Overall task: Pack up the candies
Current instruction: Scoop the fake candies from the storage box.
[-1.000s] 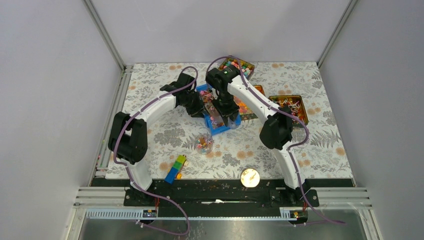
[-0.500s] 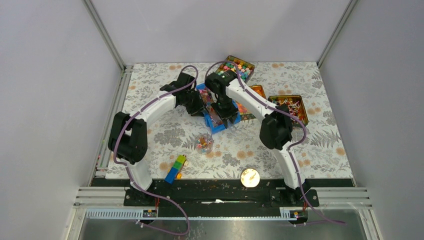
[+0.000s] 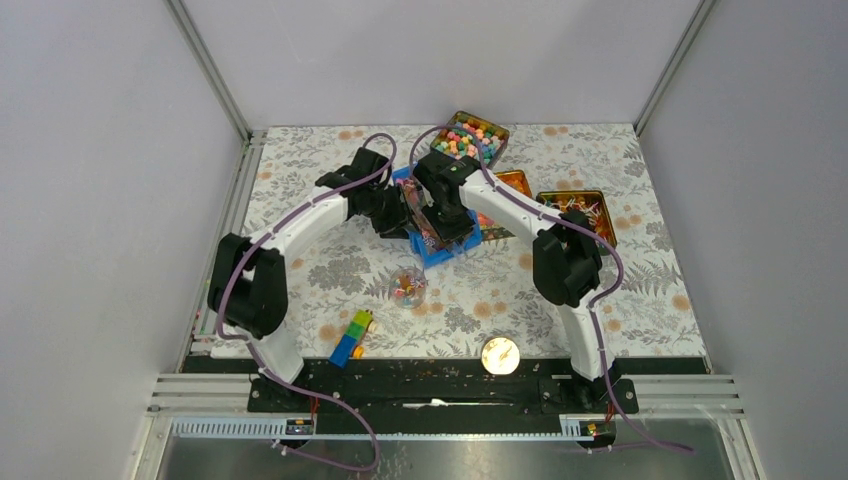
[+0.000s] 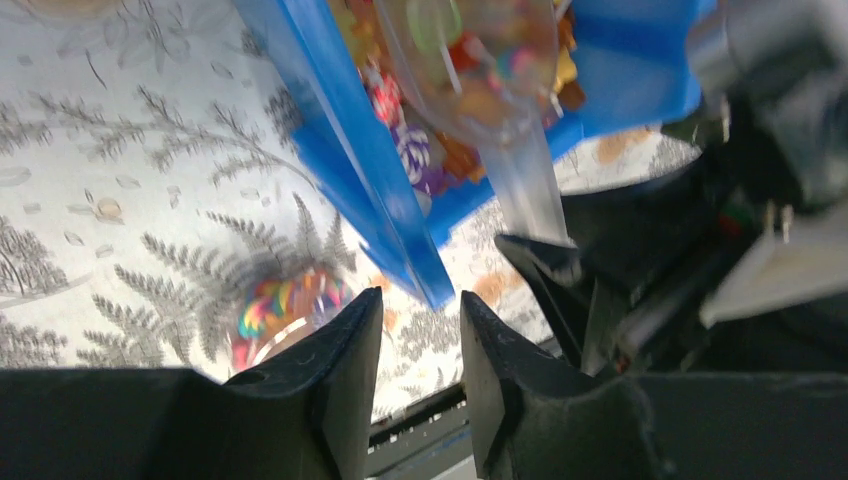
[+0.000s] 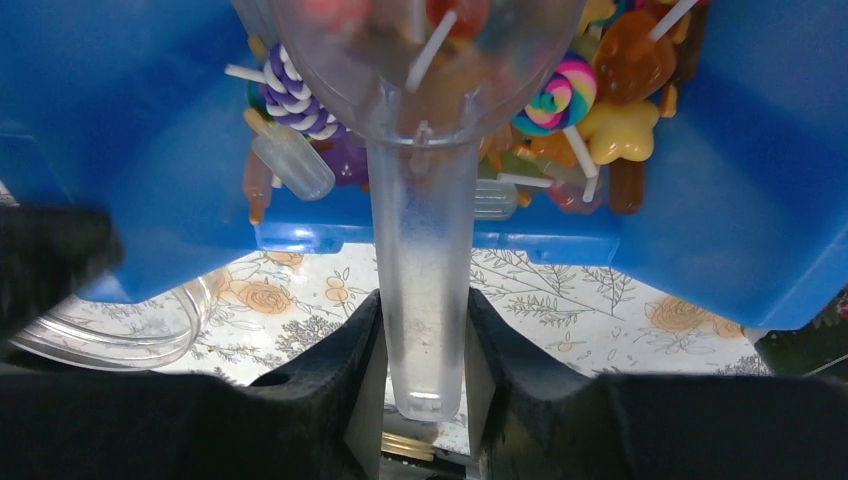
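Note:
The twist-wrapped candies [image 3: 577, 210] lie in a brown tin at the right; neither gripper is at them. My right gripper [image 3: 446, 222] [image 5: 422, 296] is shut on the handle of a clear plastic scoop [image 5: 420, 230]. The scoop's bowl sits in a blue bin [image 3: 455, 250] [image 5: 130, 120] of lollipops and ice-pop shaped sweets [image 5: 560, 95]. My left gripper [image 3: 404, 214] [image 4: 420, 296] is open, and the bin's corner [image 4: 400, 230] just reaches between its fingertips without being clamped. The scoop also shows in the left wrist view [image 4: 520, 180].
A clear jar [image 3: 408, 287] [image 4: 285, 305] with coloured sweets stands in front of the bin. A tin of round pastel balls [image 3: 470, 135] is at the back, and an orange tin [image 3: 514, 182] is beside it. Toy bricks [image 3: 350, 337] and a yellow lid [image 3: 499, 354] lie near the front edge.
My right gripper has lowered the scoop within the blue bin, and its elbow swung right. The left arm shifted slightly.

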